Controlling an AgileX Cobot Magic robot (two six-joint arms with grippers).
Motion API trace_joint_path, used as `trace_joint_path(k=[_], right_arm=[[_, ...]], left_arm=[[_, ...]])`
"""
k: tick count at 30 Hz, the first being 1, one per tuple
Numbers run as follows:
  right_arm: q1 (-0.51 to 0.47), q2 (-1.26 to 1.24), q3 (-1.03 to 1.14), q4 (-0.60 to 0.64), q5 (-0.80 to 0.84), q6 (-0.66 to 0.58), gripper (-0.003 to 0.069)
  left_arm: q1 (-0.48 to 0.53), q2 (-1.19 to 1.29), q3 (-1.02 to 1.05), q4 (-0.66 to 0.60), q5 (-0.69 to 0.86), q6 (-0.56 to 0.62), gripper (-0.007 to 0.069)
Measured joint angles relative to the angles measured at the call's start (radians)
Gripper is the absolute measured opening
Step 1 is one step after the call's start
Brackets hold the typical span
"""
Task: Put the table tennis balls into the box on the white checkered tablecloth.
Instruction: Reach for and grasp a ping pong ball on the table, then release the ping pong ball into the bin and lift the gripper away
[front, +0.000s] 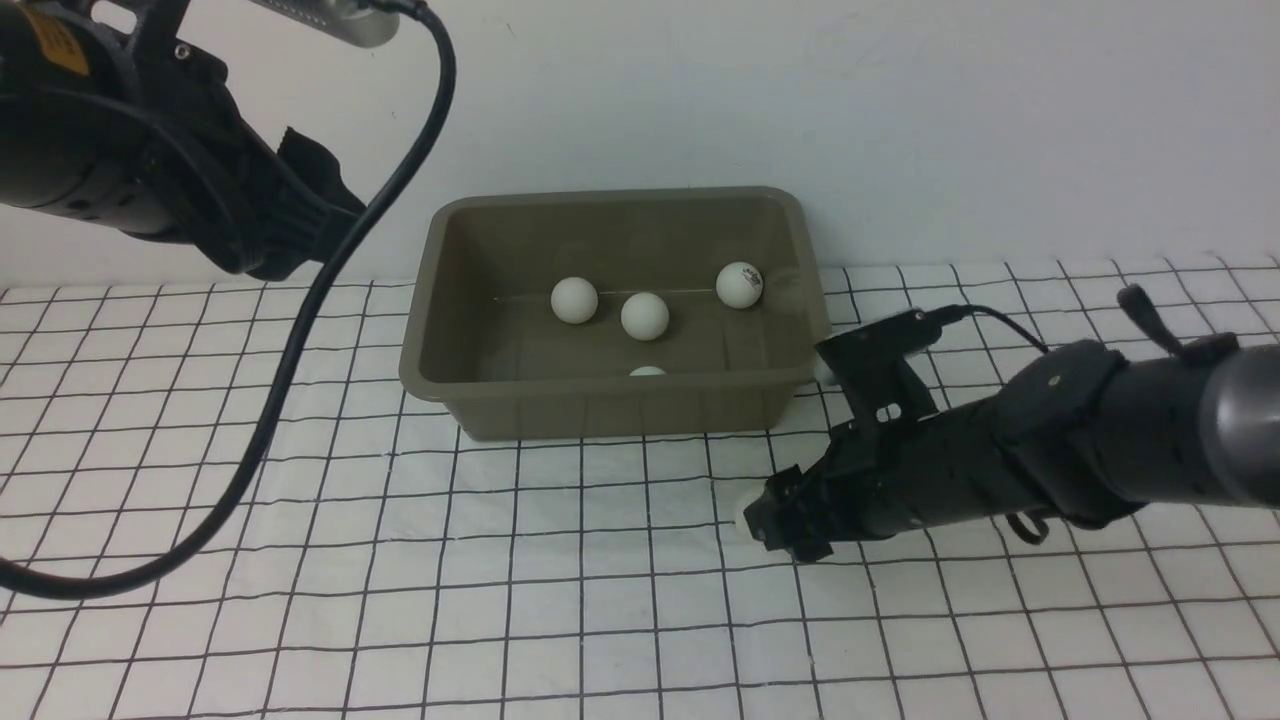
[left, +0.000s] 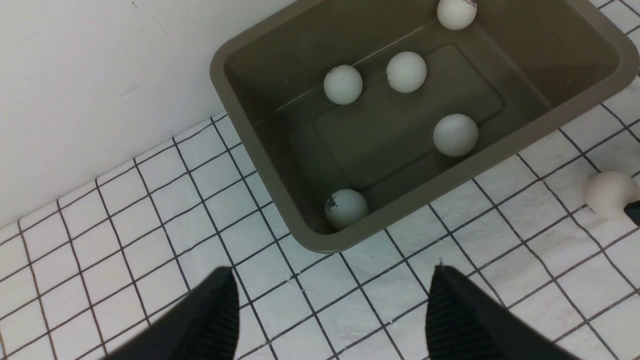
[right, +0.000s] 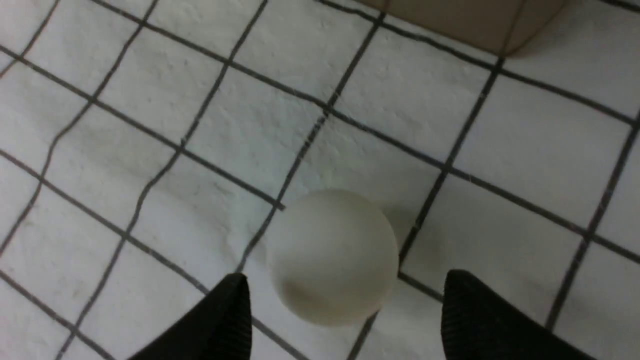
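Observation:
The olive-brown box (front: 610, 408) stands on the white checkered tablecloth (front: 400, 600) against the wall. In the left wrist view several table tennis balls lie inside the box (left: 260, 135), among them one with a logo (left: 345, 208) in a corner. One more ball (right: 332, 255) lies on the cloth outside the box. My right gripper (right: 346, 277) is open and low over the cloth, with that ball just at the mouth of its jaws and not gripped. In the front view the gripper (front: 760, 520) hides most of this ball (front: 741, 517). My left gripper (left: 333, 272) is open and empty, high above the cloth beside the box.
A white wall rises right behind the box. The left arm's black cable (front: 300, 330) hangs down and loops over the cloth at the left. The right arm (front: 1050, 440) lies low across the cloth to the right of the box.

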Motion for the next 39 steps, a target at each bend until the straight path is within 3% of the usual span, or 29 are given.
trace_joint_path(k=[12, 14, 17, 22, 28, 31, 34, 39], right_arm=[[0.000, 0.106, -0.088, 0.025, 0.023, -0.008, 0.0453], [0.000, 0.114, -0.088, 0.026, 0.024, -0.007, 0.0387], [0.000, 0.110, -0.090, 0.022, 0.029, -0.007, 0.0360], [0.000, 0.023, -0.080, -0.087, 0.048, 0.033, 0.0361], [-0.081, -0.153, 0.022, -0.317, 0.078, 0.275, 0.0361], [-0.133, -0.227, 0.065, -0.446, 0.082, 0.334, 0.0361], [-0.140, -0.283, 0.070, -0.532, 0.102, 0.321, 0.0361], [-0.110, -0.299, 0.010, -0.497, 0.113, 0.262, 0.0361]], left_arm=[[0.000, 0.000, 0.000, 0.000, 0.000, 0.000, 0.0450], [0.000, 0.000, 0.000, 0.000, 0.000, 0.000, 0.0450], [0.000, 0.000, 0.000, 0.000, 0.000, 0.000, 0.0450], [0.000, 0.000, 0.000, 0.000, 0.000, 0.000, 0.0450], [0.000, 0.000, 0.000, 0.000, 0.001, 0.000, 0.0450], [0.000, 0.000, 0.000, 0.000, 0.001, 0.000, 0.0450], [0.000, 0.000, 0.000, 0.000, 0.000, 0.000, 0.0450], [0.000, 0.000, 0.000, -0.001, -0.008, 0.000, 0.0450]])
